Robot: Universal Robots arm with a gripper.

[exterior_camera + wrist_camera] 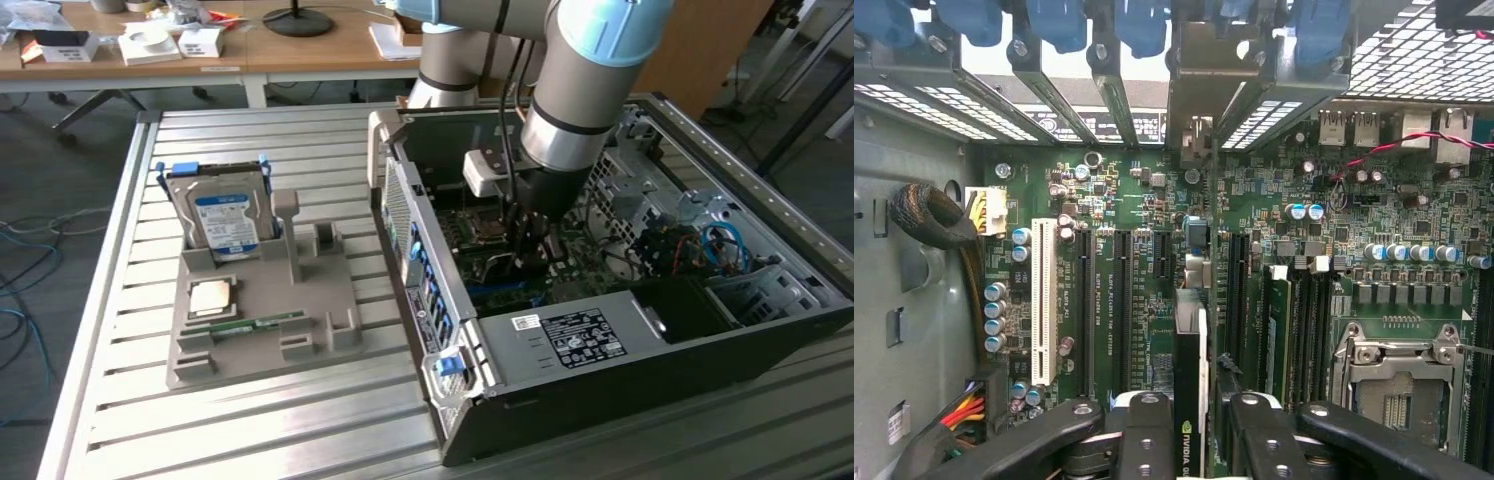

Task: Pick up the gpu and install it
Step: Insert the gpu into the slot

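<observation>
Black gripper (1191, 440) fingers (1144, 440) sit closest to my wrist camera, and they are squeezed together on the gpu (1189, 400), which I see edge-on as a thin dark card with a small green logo. I hold the card standing up over the green motherboard (1154, 260), inside the open computer case (534, 340). From the exterior view, my arm (574, 110) reaches straight down into the case, and the grey holder tray (254, 330) with the hard drive (227, 220) sits well apart, toward the exterior view's left. I think I am at the install part now, lining the card up with a long black slot (1126, 300). The card looks close to the board, but I cannot tell if it touches the slot yet. To do this well, I think I should keep the card straight up and not let it lean. I want its bottom edge lying right along the slot, not across it. The metal end should point to the open gap in the back bracket row (1194, 90). I would push slowly and evenly, because the little round parts (996, 310) near the slots could get bumped.
</observation>
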